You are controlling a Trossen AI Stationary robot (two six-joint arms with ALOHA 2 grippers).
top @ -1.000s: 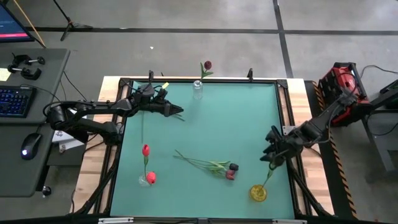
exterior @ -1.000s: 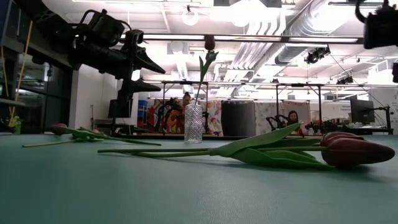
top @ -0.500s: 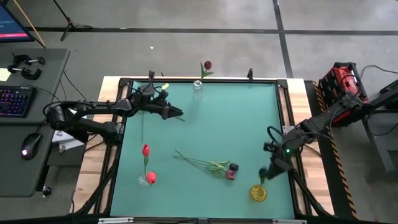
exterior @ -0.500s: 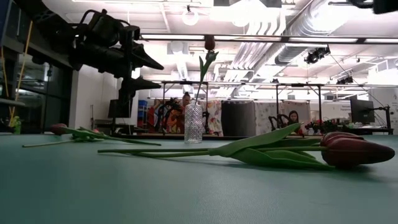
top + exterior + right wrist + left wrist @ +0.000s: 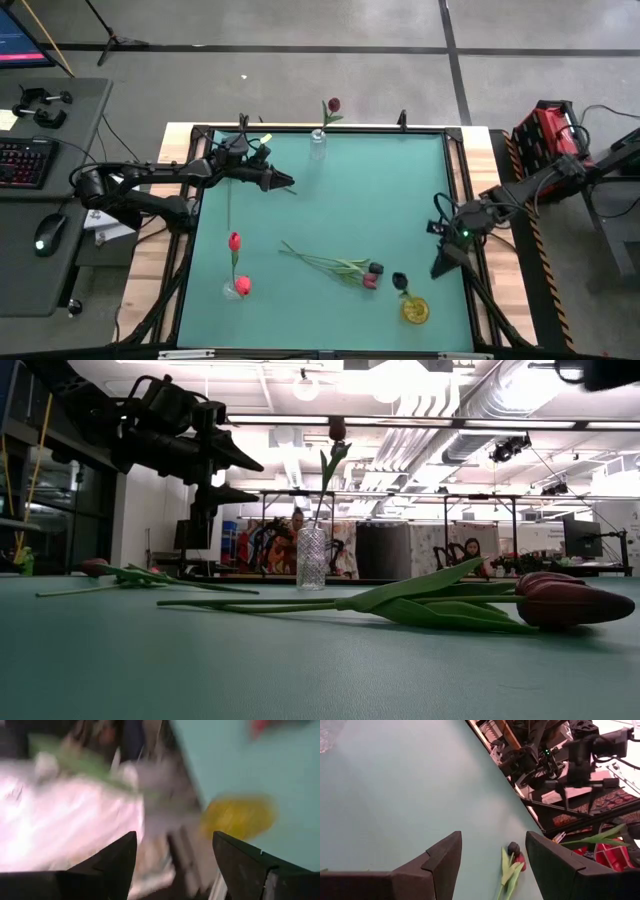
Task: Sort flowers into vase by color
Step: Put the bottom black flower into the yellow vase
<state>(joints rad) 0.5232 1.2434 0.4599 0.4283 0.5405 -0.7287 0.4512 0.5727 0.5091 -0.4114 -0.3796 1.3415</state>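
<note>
Nearest the front edge of the desk [image 5: 330, 200], two vases are already taking flowers. The yellow vase [image 5: 415, 310] at the front right is holding one dark flower [image 5: 400, 282], its head leaning over the mat. At the front left, a clear vase [image 5: 233, 290] is carrying two red flowers [image 5: 238, 264]. Between them, a loose bunch [image 5: 345, 268] is still lying flat on the mat, one dark head and one red head at its right end; these are waiting to be sorted.

The right gripper [image 5: 441, 266] is hanging just beside the yellow vase at the desk's right edge, fingers spread and empty in its wrist view, so that placement looks finished.

Farther back, the left gripper [image 5: 285, 181] is hovering over the far left part of the mat, fingers parted with nothing between them. Another flower [image 5: 120, 573] is lying on the mat near it, as the low view shows.

At the far edge, a glass vase [image 5: 318, 143] is holding one maroon flower [image 5: 332, 106].

By this reading, four flowers are in vases and at least three are left.
</note>
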